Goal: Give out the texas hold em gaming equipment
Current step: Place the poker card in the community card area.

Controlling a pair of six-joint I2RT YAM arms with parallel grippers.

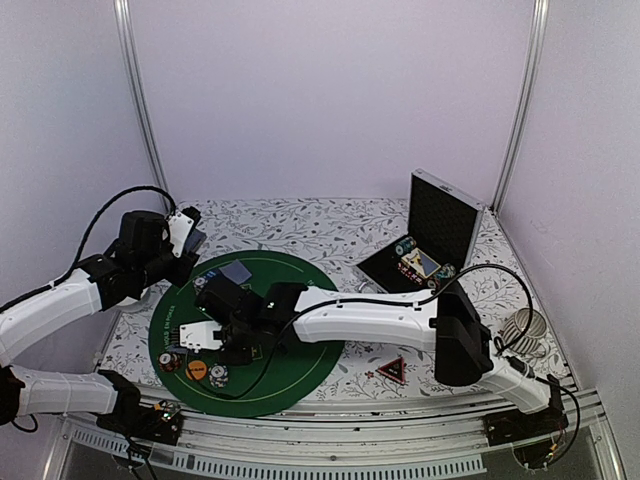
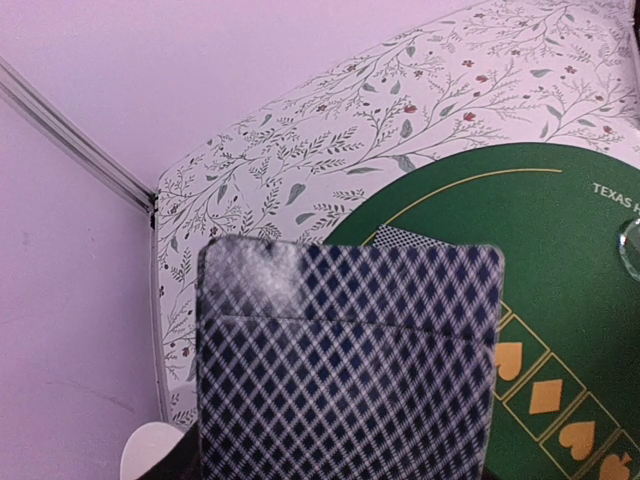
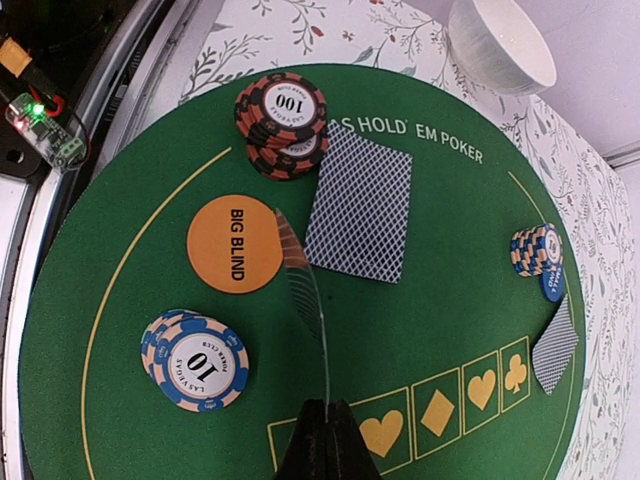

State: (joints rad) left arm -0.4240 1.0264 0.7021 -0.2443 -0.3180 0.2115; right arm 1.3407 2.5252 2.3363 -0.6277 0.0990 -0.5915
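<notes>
Roughly halfway, I judge: chip stacks (image 3: 281, 110), orange disc (image 3: 235, 244) and a card (image 3: 359, 203) lie on the near-left mat (image 3: 420, 300), my right gripper (image 3: 324, 420) pinches a playing card (image 3: 308, 295) above it, my left gripper (image 1: 185, 238) clamps the deck (image 2: 350, 370), and the triangle token (image 1: 391, 369) waits by the near edge.

I see a round green mat (image 1: 300, 375) near the counter's near-left corner, lying on a floral tablecloth (image 1: 330, 225). An open black case (image 1: 445, 215) stands toward the far-right corner. A white ribbed cup (image 3: 500, 45) sits just off the mat's rim.
</notes>
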